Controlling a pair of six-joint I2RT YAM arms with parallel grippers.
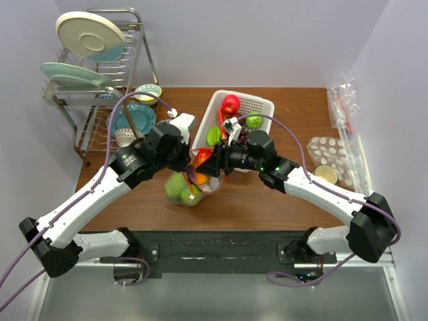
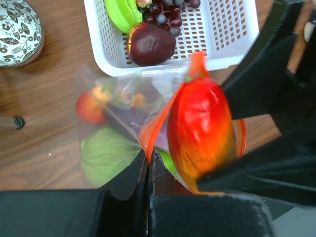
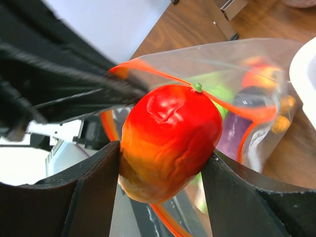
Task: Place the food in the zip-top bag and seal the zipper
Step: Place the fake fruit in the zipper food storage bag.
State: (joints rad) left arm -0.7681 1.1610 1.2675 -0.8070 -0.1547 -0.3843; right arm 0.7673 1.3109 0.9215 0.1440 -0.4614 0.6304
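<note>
R gripper (image 3: 160, 170) fingers are clamped on a glossy, rounded red-orange fruit (image 3: 168, 128), held at the open mouth of the clear crinkly zip-top bag (image 2: 111, 118). L gripper (image 2: 147, 160) fingers are pressed together, w/ the narrow orange-red zipper (image 3: 153, 69) strip pinched between them. The bag is held up over the brown wooden table (image 1: 287, 200), left of centre, just beside the near-left corner of the white perforated basket (image 2: 96, 39). Green, orange & purple items are seen inside the bag. A maroon fruit (image 2: 150, 43) & dark grapes (image 2: 165, 12) are seen in the basket.
</note>
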